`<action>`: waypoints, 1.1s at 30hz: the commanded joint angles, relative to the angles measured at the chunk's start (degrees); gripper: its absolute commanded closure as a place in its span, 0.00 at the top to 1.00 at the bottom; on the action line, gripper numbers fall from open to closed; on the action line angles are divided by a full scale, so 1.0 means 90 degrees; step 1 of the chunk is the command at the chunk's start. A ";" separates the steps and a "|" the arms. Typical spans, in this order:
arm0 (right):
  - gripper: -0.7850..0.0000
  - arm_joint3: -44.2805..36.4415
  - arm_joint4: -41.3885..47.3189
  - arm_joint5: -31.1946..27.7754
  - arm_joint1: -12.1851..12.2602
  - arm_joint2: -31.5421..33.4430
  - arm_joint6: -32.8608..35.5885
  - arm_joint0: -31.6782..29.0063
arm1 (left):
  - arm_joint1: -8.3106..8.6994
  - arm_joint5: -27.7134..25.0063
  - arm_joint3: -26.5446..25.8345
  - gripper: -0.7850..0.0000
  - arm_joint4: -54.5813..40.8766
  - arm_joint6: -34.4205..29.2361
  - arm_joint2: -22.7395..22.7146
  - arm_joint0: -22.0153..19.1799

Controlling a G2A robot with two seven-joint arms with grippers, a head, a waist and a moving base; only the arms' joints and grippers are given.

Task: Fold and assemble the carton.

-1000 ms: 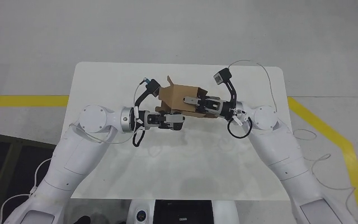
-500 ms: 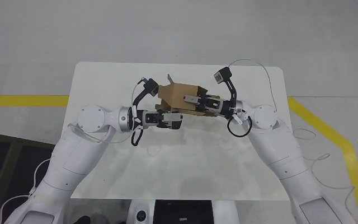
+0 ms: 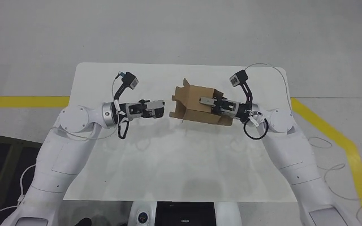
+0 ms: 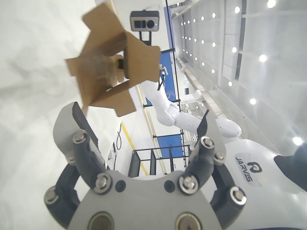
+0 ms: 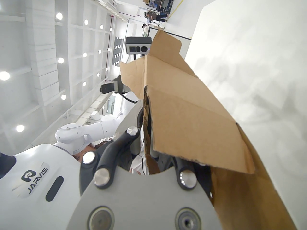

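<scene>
The brown carton is held in the air over the middle of the white table, opened into a tube with its end flaps splayed outward. My right gripper is shut on the carton's top wall, with the cardboard clamped between its fingers. My left gripper hangs a short way to the left of the carton, open and holding nothing. In the left wrist view the carton's open end faces the spread fingers, with a gap between them.
The table's near half and its left side are bare white surface. Yellow floor tape runs past both table ends. Cables loop off the right arm over the far right corner.
My left gripper has drawn back to the left, still open. The right gripper has carried the carton to the right, and it is now held squarer.
</scene>
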 commanded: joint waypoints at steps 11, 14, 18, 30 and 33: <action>0.00 -0.0644 0.0394 0.0037 0.0099 0.0362 0.0419 -0.0252 | -0.0035 0.0499 0.0454 1.00 0.1025 0.0409 0.0383 -0.0190; 0.00 -0.0692 0.0505 0.0025 0.0117 0.0457 0.0420 -0.0325 | -0.0054 0.0552 0.0574 1.00 0.1224 0.0481 0.0514 -0.0247; 0.00 -0.0783 0.0510 0.0013 0.0130 0.0486 0.0418 -0.0390 | -0.0087 0.0596 0.0602 1.00 0.1362 0.0467 0.0704 -0.0318; 0.00 -0.0788 0.0413 -0.0042 0.0104 0.0335 0.0252 -0.0338 | -0.0188 0.0574 0.0369 1.00 0.1520 0.0226 0.1162 -0.0676; 0.00 -0.0795 0.0411 -0.0041 0.0096 0.0275 0.0280 -0.0314 | -0.0210 0.0590 0.0404 1.00 0.1456 0.0251 0.1204 -0.0731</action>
